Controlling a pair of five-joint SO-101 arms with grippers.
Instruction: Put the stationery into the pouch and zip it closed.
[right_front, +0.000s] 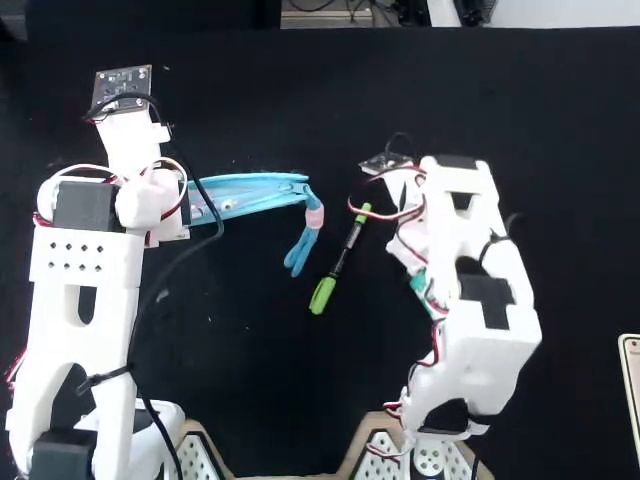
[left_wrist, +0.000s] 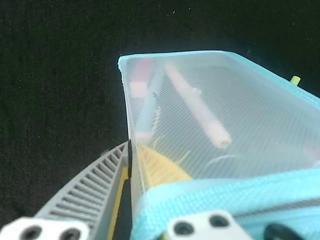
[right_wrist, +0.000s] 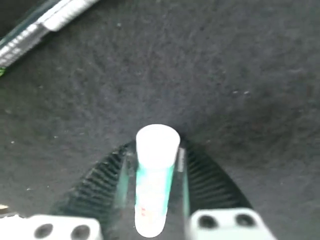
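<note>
Turquoise pouch (right_front: 255, 192) juts lengthwise from left pincer (right_front: 198, 210) toward green pen (right_front: 335, 262).

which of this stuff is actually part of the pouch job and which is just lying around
Part of the job:
blue pouch in the left gripper
white and teal tube in the right gripper
green pen on the table

Just lying about:
pale flat object at the table's right edge
cables beyond the far edge
</note>
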